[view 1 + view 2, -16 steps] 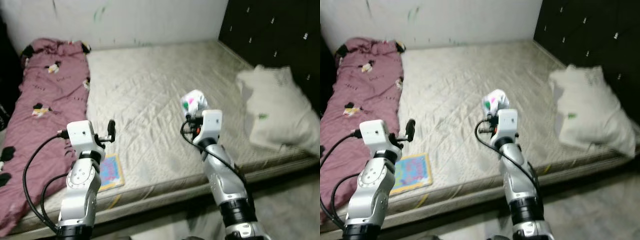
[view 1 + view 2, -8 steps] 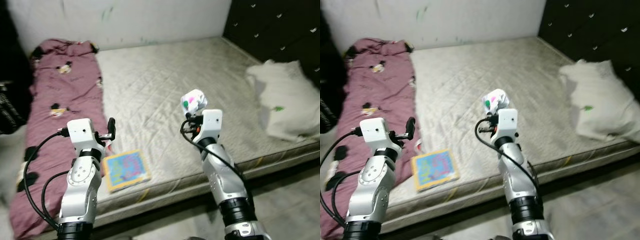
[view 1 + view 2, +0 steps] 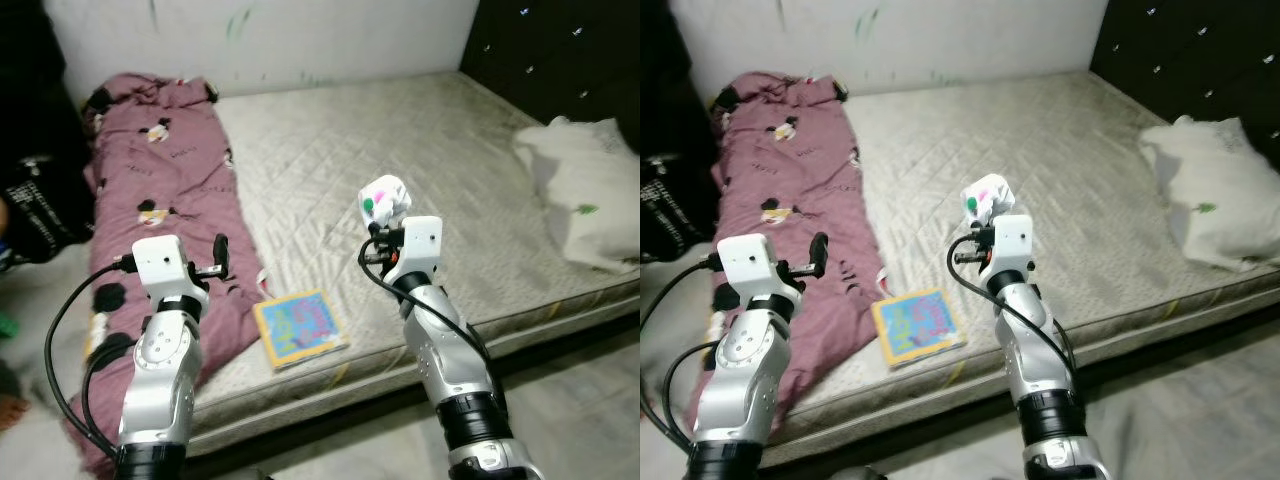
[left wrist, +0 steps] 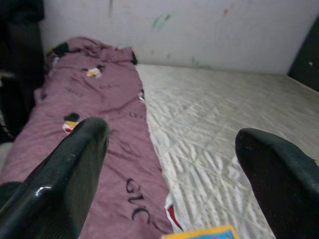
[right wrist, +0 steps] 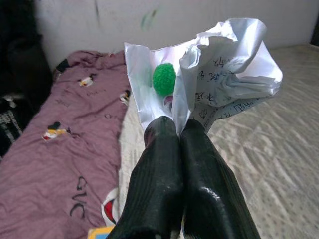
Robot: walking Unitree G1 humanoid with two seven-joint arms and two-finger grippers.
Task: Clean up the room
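My right gripper (image 3: pixel 383 222) is shut on a crumpled white paper (image 3: pixel 384 198) with a green blob on it, held up over the bare grey mattress (image 3: pixel 400 140). In the right wrist view the crumpled paper (image 5: pixel 219 74) sticks out past the closed fingertips (image 5: pixel 172 130). My left gripper (image 3: pixel 221 255) is open and holds nothing, raised above the edge of the purple blanket (image 3: pixel 160 200). A colourful book (image 3: pixel 300 327) lies flat near the mattress's front edge, between my two arms.
A white pillow (image 3: pixel 585 195) lies at the mattress's right end, against a dark tufted headboard (image 3: pixel 560 50). A dark bag or clothing (image 3: pixel 35 200) sits at the far left. Grey floor (image 3: pixel 580 400) runs along the bed's front.
The camera has swung left, so the bed, book and pillow have shifted right in the picture. Both arms keep the same pose, with the paper still held.
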